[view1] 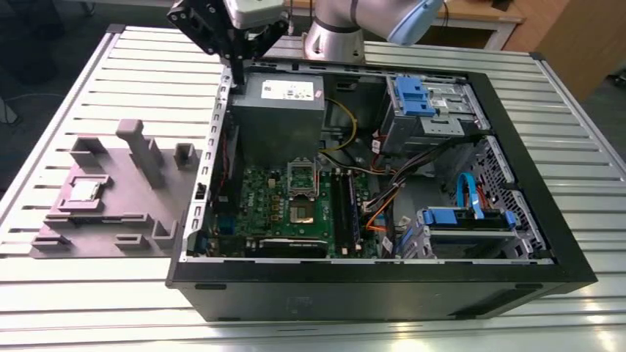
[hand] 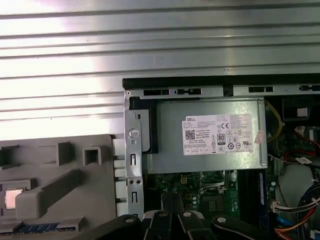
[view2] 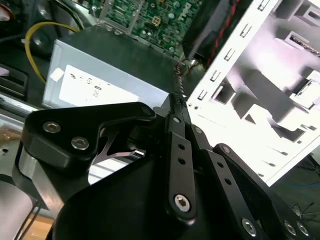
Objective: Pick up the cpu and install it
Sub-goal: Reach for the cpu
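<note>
The cpu is a small pale square chip lying flat in a recess of the grey fixture tray at the exterior view's left, beside the open computer case. In the first wrist view the cpu glints on the tray. My gripper hangs high over the case's back corner, above the power-supply box, far from the chip. Its black fingers meet at their tips, shut and holding nothing, as both wrist views show. The dark socket sits on the green board with its metal frame raised.
The black case lies open on a slatted metal table. Inside are blue drive brackets, orange, yellow and blue cables, and the case's metal edge between tray and board. One tall peg rises from the tray.
</note>
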